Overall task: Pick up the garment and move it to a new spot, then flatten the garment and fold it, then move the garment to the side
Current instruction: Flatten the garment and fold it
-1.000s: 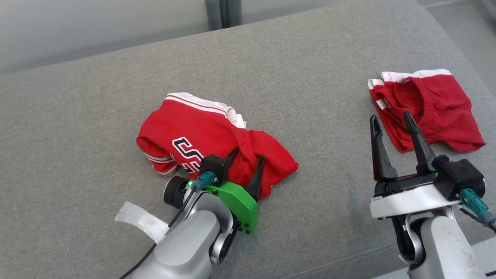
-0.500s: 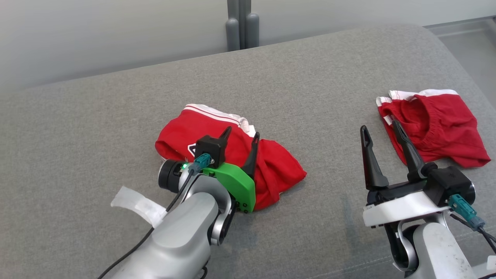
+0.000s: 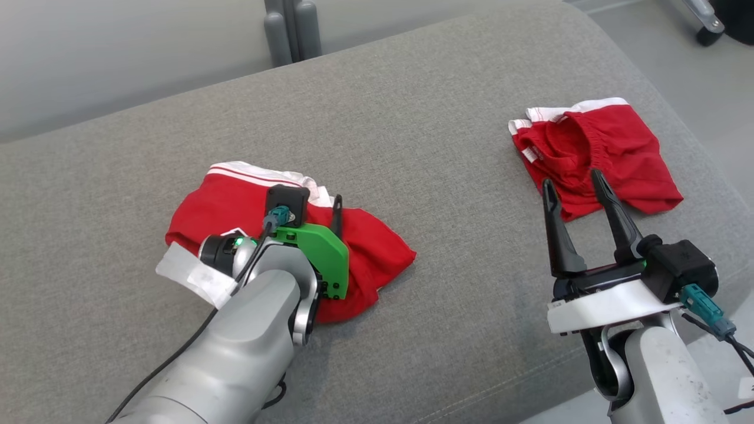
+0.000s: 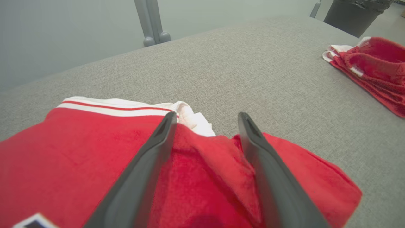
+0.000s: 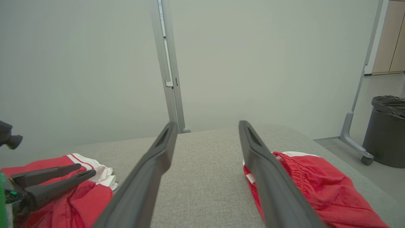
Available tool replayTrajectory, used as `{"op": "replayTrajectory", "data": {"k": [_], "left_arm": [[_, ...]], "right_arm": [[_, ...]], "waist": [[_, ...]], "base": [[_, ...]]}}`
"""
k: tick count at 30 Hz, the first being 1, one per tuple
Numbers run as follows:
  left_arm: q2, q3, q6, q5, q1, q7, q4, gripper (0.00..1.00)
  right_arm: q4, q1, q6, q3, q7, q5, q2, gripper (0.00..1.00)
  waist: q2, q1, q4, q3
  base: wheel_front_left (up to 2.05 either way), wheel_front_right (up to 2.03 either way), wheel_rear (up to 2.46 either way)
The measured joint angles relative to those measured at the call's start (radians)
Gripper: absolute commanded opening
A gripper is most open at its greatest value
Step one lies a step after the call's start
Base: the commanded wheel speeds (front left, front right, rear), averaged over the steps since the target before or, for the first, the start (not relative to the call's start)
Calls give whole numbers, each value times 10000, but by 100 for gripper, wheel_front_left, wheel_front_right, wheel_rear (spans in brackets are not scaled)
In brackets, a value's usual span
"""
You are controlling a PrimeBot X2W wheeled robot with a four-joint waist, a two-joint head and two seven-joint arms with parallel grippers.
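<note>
— What is seen from the head?
— A red jersey (image 3: 200, 206) is seen crumpled at the left of a grey cushion (image 3: 442, 147). The left gripper (image 3: 315, 206) is lowered over it, jaws spread. Red shorts (image 3: 595, 147) are laid at the far right, and the right gripper (image 3: 572, 179) is held open at their near edge, nothing grasped.
— From the left wrist?
— Red folds are seen between the parted jaws, unclamped.
— The right wrist?
— The open jaws are held above the cushion; a bin (image 5: 387, 133) is seen far right.
</note>
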Motion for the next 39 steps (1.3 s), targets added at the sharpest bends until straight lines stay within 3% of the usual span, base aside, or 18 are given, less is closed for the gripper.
{"op": "replayTrajectory", "data": {"k": [5,11,14,19,23,24,25,32,39], "left_arm": [[2,-79,249,-309,-177,-65,556,100],[6,-324,376,-418,-201,-198,811,99],[6,-646,399,-510,-185,65,796,89],[8,-1160,247,-560,-237,872,767,58],[8,-1513,188,-558,-453,1394,662,23],[6,-1561,188,-552,-498,1484,663,3],[6,-1569,188,-554,-533,1490,673,0],[8,-1486,238,-709,-900,1034,529,0],[10,-869,516,-717,-1837,-314,213,0]], "right_arm": [[-77,4,0,-188,0,33,0,100],[-86,51,0,-324,0,33,0,100],[-94,89,0,-301,0,31,2,100],[-67,149,0,-299,0,27,2,100],[-29,156,0,-290,0,23,2,100],[-23,156,0,-276,0,23,2,100],[-23,157,0,-263,0,23,2,100],[-2,182,0,-351,0,21,0,100],[38,186,0,-357,0,-6,2,100]], "waist": [[0,0,-200,260],[0,0,64,262],[0,0,321,178],[0,1,542,32],[0,1,610,-61],[0,1,607,-71],[0,1,598,-75],[0,1,585,-124],[0,1,633,-229]], "base": [[0,0,0],[0,0,0],[0,0,0],[0,0,0],[0,0,0],[0,0,0],[0,0,0],[0,0,0],[0,0,0]]}}
